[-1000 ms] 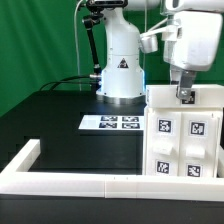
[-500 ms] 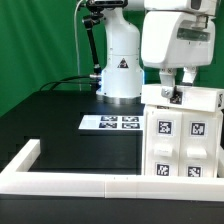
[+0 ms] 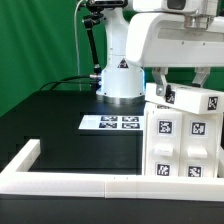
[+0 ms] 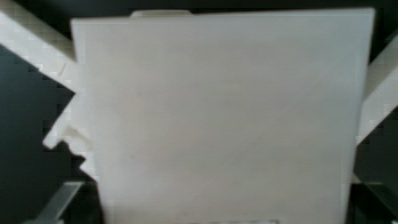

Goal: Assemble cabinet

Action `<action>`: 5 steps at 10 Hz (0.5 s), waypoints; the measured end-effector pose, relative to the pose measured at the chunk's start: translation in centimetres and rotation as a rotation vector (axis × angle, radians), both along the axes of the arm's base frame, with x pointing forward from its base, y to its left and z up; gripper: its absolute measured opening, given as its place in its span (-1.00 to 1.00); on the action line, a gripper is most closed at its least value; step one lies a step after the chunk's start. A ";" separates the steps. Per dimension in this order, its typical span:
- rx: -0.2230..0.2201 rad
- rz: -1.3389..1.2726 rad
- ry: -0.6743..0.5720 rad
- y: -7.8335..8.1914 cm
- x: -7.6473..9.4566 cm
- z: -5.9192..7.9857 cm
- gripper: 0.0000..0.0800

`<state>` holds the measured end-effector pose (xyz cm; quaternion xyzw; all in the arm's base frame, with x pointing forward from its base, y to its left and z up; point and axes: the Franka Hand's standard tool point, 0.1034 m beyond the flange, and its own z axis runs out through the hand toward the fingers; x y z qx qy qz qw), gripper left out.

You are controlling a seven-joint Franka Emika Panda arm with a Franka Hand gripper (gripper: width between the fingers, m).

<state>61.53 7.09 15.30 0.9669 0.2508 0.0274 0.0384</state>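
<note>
The white cabinet (image 3: pixel 184 140) stands at the exterior view's right, showing two tall fronts side by side, each with two tags. A white top piece (image 3: pixel 190 98) with a tag on its side lies on it, turned askew. My gripper (image 3: pixel 163 93) comes down from the big white arm head onto the middle of this top piece and looks shut on it. In the wrist view the top piece (image 4: pixel 214 110) fills nearly the whole picture, and my gripper (image 4: pixel 222 203) holds it between dark fingers (image 4: pixel 64 200) at the picture's edges. The fingertips are mostly hidden.
The marker board (image 3: pixel 112 123) lies flat on the black table left of the cabinet. The arm's white base (image 3: pixel 119 72) stands behind it. A long white rail (image 3: pixel 90 182) borders the table's front and left. A green curtain hangs behind.
My gripper and wrist have turned over the cabinet. The top piece has turned with them and now sits askew, with a side tag showing.
</note>
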 end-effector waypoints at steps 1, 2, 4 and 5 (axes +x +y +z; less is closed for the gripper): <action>0.017 -0.105 -0.007 0.1 0.0 0.0 0.40; 0.040 -0.235 -0.023 0.2 -0.3 0.0 0.40; 0.076 -0.448 -0.050 0.5 -0.7 -0.1 0.40; 0.095 -0.526 -0.058 0.5 -0.6 0.0 0.40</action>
